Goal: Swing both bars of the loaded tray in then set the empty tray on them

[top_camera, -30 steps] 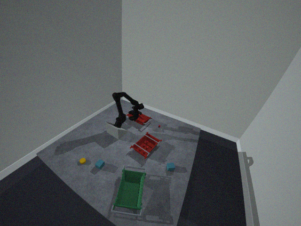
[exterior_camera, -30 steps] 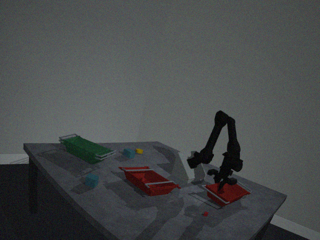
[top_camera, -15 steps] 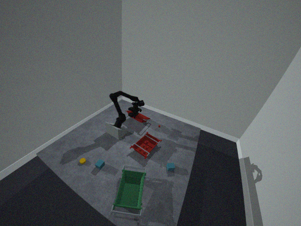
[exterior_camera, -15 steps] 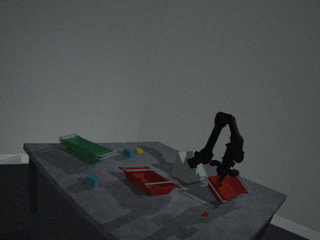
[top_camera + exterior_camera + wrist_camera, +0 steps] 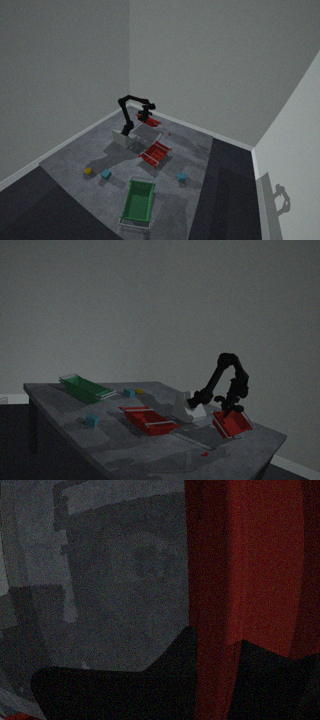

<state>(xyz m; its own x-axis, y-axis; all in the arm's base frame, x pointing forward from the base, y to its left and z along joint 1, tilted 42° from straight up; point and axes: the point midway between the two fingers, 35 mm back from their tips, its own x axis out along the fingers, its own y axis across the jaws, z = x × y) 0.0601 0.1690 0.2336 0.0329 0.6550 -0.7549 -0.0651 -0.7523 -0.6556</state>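
The loaded red tray (image 5: 149,151) (image 5: 160,431) stands mid-table with small red blocks inside, hard to make out. One wire bar (image 5: 136,410) lies across its top near one end, the other bar (image 5: 160,423) near the other end. The empty red tray (image 5: 152,121) (image 5: 235,422) (image 5: 270,570) hangs above the table, clearly tilted, its bars out at its ends. My gripper (image 5: 143,119) (image 5: 225,415) (image 5: 199,634) is shut on a side wall of this empty tray; the wall shows between the dark fingers in the wrist view.
A green tray (image 5: 139,206) (image 5: 85,392) stands far from the arm. Two blue blocks (image 5: 106,174) (image 5: 181,177) (image 5: 128,393) (image 5: 92,420) and a yellow piece (image 5: 87,170) (image 5: 139,391) lie around. A small red block (image 5: 169,134) (image 5: 205,454) lies loose between the red trays and one table edge.
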